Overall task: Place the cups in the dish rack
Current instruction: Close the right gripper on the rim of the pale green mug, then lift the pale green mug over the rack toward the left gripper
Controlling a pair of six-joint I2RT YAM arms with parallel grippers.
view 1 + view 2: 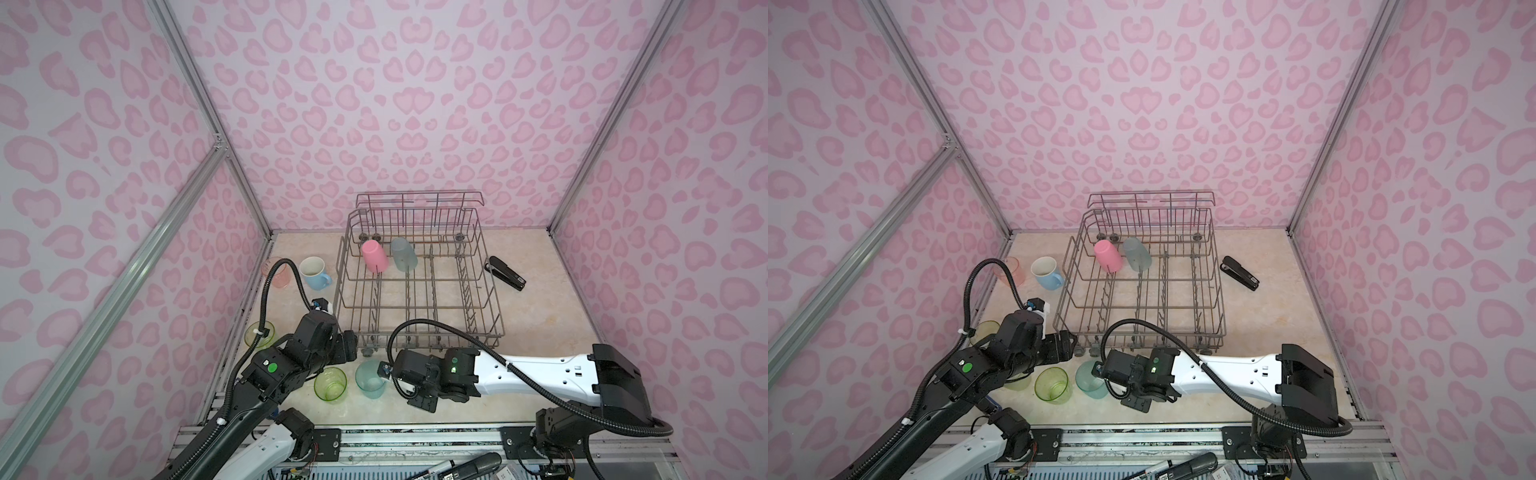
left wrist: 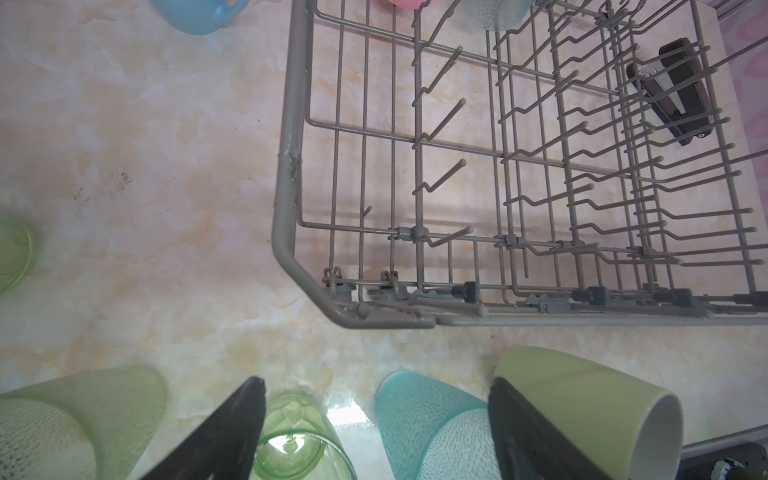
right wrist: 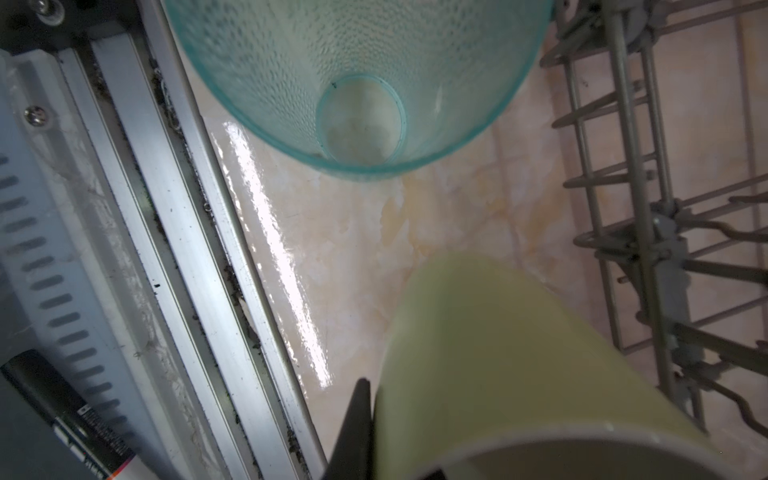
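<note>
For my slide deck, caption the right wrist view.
Right fingers pinch the light-green mug beside the dish rack, teal cup nearby.

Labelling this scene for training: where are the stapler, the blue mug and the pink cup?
stapler (image 1: 506,274): in a top view, its black body
blue mug (image 1: 312,279): in a top view, its outer wall
pink cup (image 1: 374,256): in a top view, its side

the left gripper (image 2: 376,380) hangs just outside the dish rack's (image 2: 291,124) rounded corner, its black fingers (image 2: 224,432) spread wide. a clear green glass (image 2: 297,436) and a teal tumbler (image 2: 432,424) sit between them. a light-green mug (image 2: 602,399) lies tilted beside the rack's nearest rail. a black stapler (image 2: 673,91) shows through the rack's wires, beyond its far side. a blue mug (image 2: 195,14) stands outside the rack's long rim.
</note>
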